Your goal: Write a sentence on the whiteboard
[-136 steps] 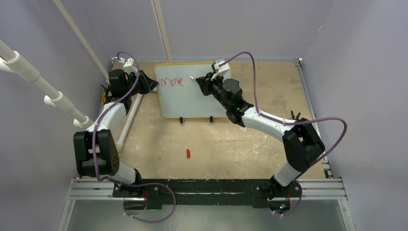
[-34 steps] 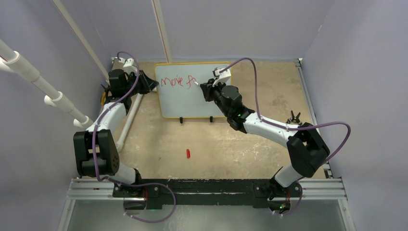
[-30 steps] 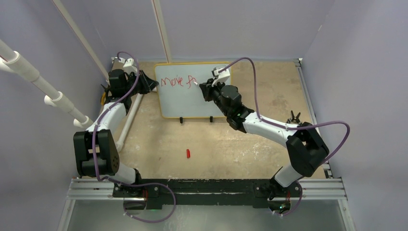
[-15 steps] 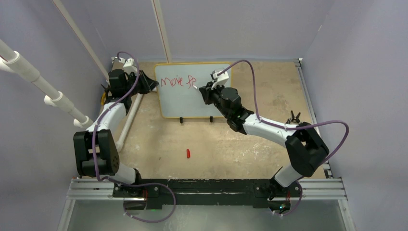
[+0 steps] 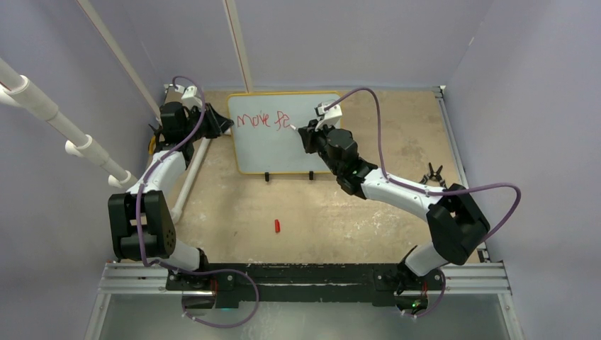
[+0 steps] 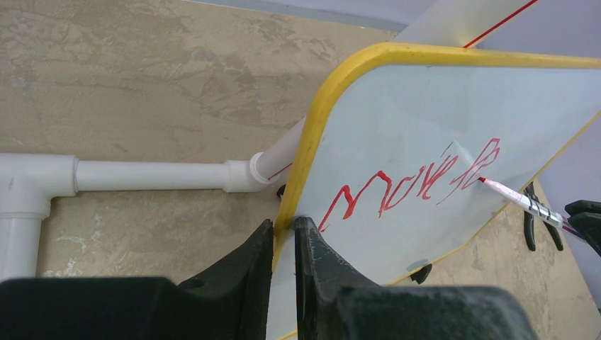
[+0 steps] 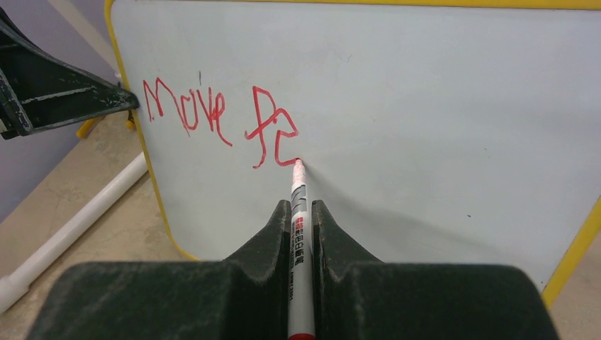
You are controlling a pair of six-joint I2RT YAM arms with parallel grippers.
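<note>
The whiteboard (image 5: pixel 273 149), yellow-framed, stands tilted at the back of the table on two black feet. My left gripper (image 6: pixel 283 225) is shut on its left edge (image 6: pixel 306 163), one finger on each side of the frame. My right gripper (image 7: pixel 301 205) is shut on a white marker (image 7: pixel 300 212) with a red tip. The tip touches the board just right of the red lettering. The sentence (image 7: pixel 212 113) reads "Move" and the start of a second word, an "f" and a curved stroke. In the top view the lettering (image 5: pixel 262 119) runs along the board's upper left, with the right gripper (image 5: pixel 301 133) beside it.
A red marker cap (image 5: pixel 278 226) lies on the tan tabletop in front of the board. White PVC pipe (image 6: pixel 142 176) runs along the left behind the board. A small black clip-like object (image 5: pixel 432 171) sits at the right. Purple walls close in on three sides.
Since the earliest frame an "f" and a curved stroke have appeared after "Move". In the last second the right gripper has carried the marker slightly rightward and down. The left gripper holds still.
</note>
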